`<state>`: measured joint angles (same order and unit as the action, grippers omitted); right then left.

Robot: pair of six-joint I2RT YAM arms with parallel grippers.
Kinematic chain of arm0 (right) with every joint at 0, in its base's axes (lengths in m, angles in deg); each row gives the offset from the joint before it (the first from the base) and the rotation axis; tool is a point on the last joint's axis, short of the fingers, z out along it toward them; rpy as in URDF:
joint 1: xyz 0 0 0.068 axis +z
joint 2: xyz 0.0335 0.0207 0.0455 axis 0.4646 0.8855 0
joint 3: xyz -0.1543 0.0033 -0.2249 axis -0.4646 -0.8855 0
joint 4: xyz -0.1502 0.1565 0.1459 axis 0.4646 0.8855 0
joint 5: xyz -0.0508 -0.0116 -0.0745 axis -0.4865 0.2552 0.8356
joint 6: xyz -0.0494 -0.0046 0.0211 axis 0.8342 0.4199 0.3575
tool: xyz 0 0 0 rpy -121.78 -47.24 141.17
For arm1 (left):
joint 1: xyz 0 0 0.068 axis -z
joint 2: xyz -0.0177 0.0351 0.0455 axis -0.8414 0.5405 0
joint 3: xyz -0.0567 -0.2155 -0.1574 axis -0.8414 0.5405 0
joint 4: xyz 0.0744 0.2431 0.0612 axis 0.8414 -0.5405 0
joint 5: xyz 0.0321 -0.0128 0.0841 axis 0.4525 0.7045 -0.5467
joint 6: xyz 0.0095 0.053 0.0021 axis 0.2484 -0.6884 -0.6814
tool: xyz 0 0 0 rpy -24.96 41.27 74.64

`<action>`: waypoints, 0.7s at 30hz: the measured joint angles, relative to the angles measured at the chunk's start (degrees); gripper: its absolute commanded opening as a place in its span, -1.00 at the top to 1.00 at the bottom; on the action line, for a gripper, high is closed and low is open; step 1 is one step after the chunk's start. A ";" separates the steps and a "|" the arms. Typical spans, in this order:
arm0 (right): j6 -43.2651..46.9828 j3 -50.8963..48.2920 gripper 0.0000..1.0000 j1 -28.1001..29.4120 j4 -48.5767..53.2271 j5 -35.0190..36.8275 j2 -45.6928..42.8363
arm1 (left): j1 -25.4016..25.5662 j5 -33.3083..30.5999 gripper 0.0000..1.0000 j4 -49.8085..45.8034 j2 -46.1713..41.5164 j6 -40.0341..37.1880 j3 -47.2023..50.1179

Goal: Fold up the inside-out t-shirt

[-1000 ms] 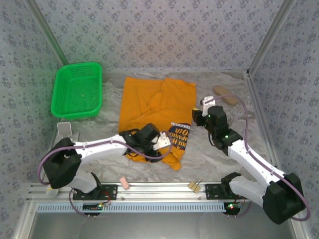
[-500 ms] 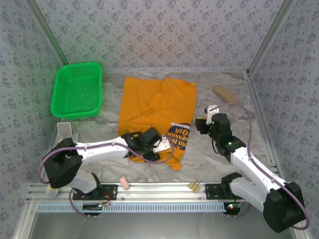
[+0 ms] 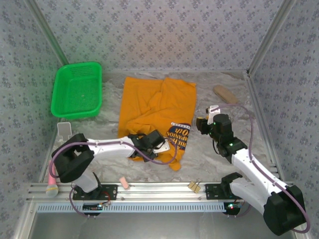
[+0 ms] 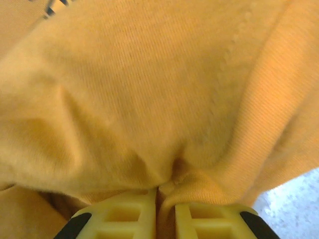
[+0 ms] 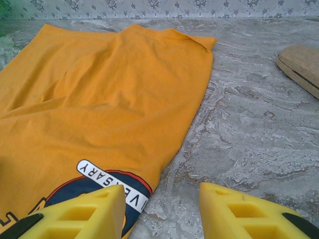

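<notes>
Now: left jaws pinched on the shirt, right jaws open beside the print

From the top camera, the inside-out t-shirt (image 3: 157,104) lies spread across the middle of the frame on the grey marbled table (image 3: 219,159), its orange-yellow cloth rumpled. Its lower edge is turned over, showing a dark print (image 3: 179,135) with pale lettering just below the frame's centre. The left gripper (image 3: 159,144) reaches in from the lower left and sits on that lower edge, just left of the print. In the left wrist view its two yellow fingers (image 4: 134,200) stand almost together at the bottom of the frame with a bunched ridge of orange cloth squeezed between them: the jaws are closed on the shirt.

The right gripper (image 3: 203,121) is right of centre in the top view, just beside the shirt's right edge and near the print. In the right wrist view its yellow fingers (image 5: 239,209) stand well apart at the bottom of the frame with nothing between them; the left one overlaps the print, the right one is over bare table. Those jaws are open and hold nothing.

A green basket (image 3: 79,65) stands at the upper left of the top view, apart from the shirt. A tan block (image 3: 225,93) lies at the upper right, well clear of the cloth
</notes>
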<state>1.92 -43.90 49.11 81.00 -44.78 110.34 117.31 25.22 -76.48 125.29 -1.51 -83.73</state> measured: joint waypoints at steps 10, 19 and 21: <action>-5.62 -0.20 0.10 -0.24 2.91 -0.92 3.08 | 0.26 8.44 -0.07 0.31 -5.60 -2.49 -1.68; -8.96 1.62 0.09 -1.97 5.62 -1.68 3.39 | 1.86 10.71 -0.07 -0.96 4.63 -4.98 -8.35; -8.94 2.05 0.10 -1.97 5.95 -1.88 3.39 | 1.86 9.14 -0.08 -1.33 3.65 -4.72 -7.02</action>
<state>-7.02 -41.85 47.15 86.94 -46.66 113.73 119.17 34.36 -77.82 128.94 -6.23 -90.75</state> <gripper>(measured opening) 0.452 0.536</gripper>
